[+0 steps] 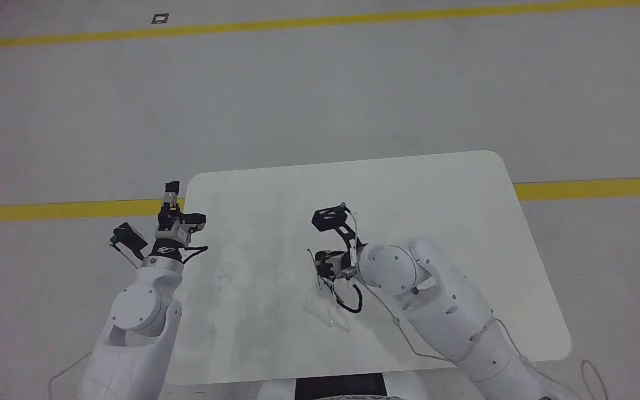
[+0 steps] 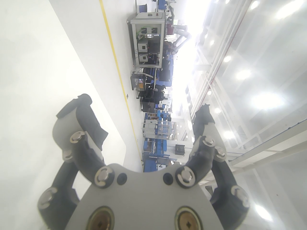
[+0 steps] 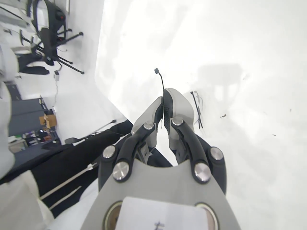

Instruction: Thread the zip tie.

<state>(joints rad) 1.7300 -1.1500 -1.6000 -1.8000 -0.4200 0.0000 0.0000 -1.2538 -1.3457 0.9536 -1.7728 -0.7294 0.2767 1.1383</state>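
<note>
White tabletop [image 1: 450, 200] carries the work. At its left edge I read the left hand [image 1: 150, 212] as spread wide and holding nothing. In the left wrist view, this hand [image 2: 144, 106] has one finger [image 2: 79, 111] over the tabletop [image 2: 28, 60] and the other past the edge.

Toward the middle of the tabletop, nearer the front edge, I find the right hand [image 1: 322, 262] well above the surface. Its fingers [image 3: 153, 111] are pressed together on a black zip tie [image 3: 160, 80]. The strap passes between the pads. The small square head stands out beyond the fingertips, clear of them, above the tabletop [image 3: 215, 37].

A loose zip tie [image 3: 196, 107], also black, lies flat on the tabletop just beside the right hand [image 3: 164, 96]. It does not touch the hand.
</note>
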